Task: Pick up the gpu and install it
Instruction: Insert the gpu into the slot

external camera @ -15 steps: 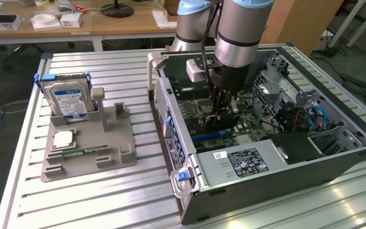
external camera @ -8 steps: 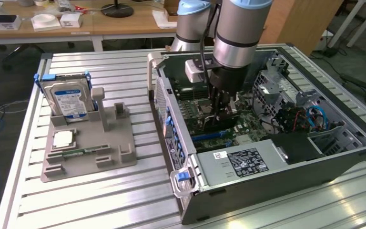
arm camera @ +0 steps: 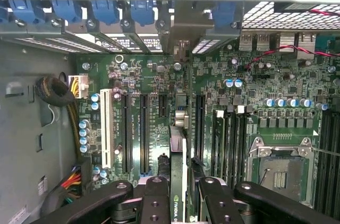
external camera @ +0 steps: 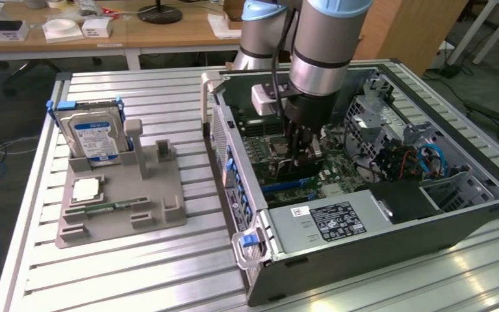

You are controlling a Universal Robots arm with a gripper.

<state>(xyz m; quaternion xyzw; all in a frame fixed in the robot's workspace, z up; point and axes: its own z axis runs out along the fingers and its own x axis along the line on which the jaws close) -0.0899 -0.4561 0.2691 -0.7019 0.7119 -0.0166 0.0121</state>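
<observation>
Inside the open computer case point(external camera: 345, 257) on the desk point(external camera: 145, 273), the gpu point(arm camera: 178, 173) is held edge-on over the motherboard point(arm camera: 138, 75) — pinched between the jaws — though whether it is seated cannot be told.

The pincer point(external camera: 304, 155) hangs inside the open computer case point(external camera: 388, 244) over its motherboard point(external camera: 340, 172).
</observation>
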